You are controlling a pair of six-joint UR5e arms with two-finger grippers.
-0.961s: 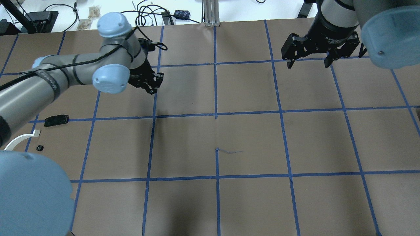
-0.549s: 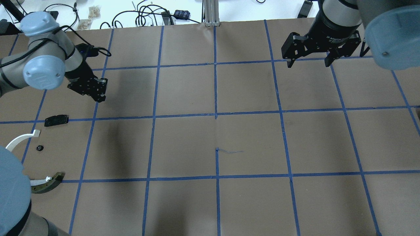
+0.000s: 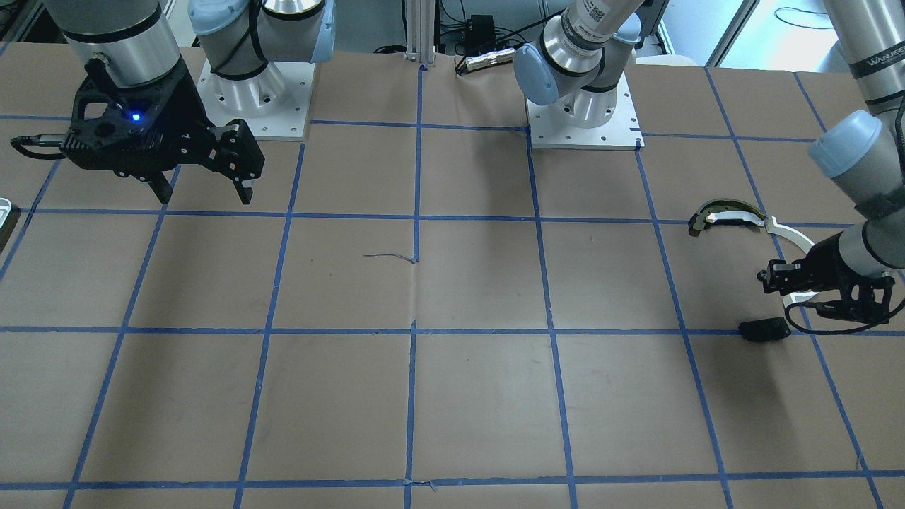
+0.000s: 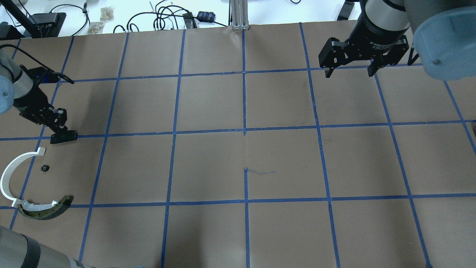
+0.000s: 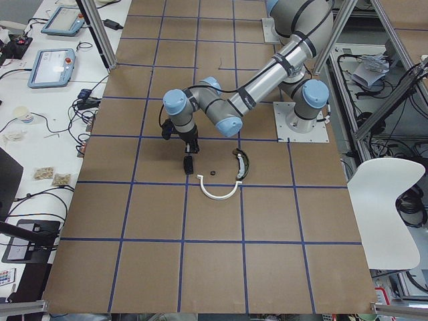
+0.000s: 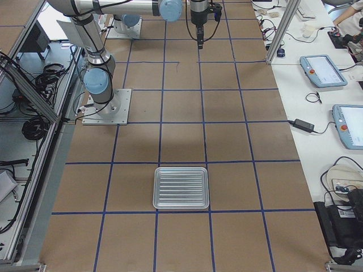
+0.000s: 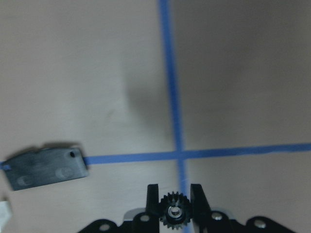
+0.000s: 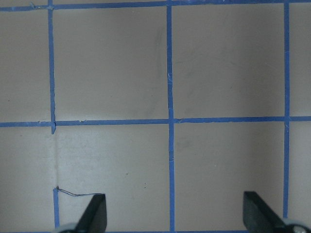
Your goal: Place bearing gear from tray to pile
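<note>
Left hand (image 7: 175,194) is closed to a narrow gap on the bearing gear (image 7: 175,213), a small black toothed wheel pinched by its rim between the two fingertips, its bore facing the wrist camera. Held this way, the gear sits clear of the table (image 4: 208,163), above the edge of the pile (image 5: 217,194).

Just beside the hand, on the side away from the robot, lies the flat black plate (image 7: 46,167), across a blue tape line (image 7: 170,87). In the overhead view the fingertips look nearly over the plate's end, but I cannot tell whether they touch. Toward the robot from the hand lies a small black round part (image 4: 45,168), then the white arc strip (image 4: 9,173) and, at its far end, the olive-and-black curved piece (image 4: 46,210).

Carrying is still under way, and lowering and letting go remain. To do it well, the hand should come down over bare table, between the plate and the small round part rather than on the plate, where the gear could tip off. It should release only when the gear is nearly resting, since a toothed wheel dropped from height will likely roll. Opening slightly and lifting straight up should avoid dragging it.

Right hand (image 4: 349,73) hangs well apart across the table, fingers spread wide and empty. The tray (image 6: 181,187) lies beyond it.
</note>
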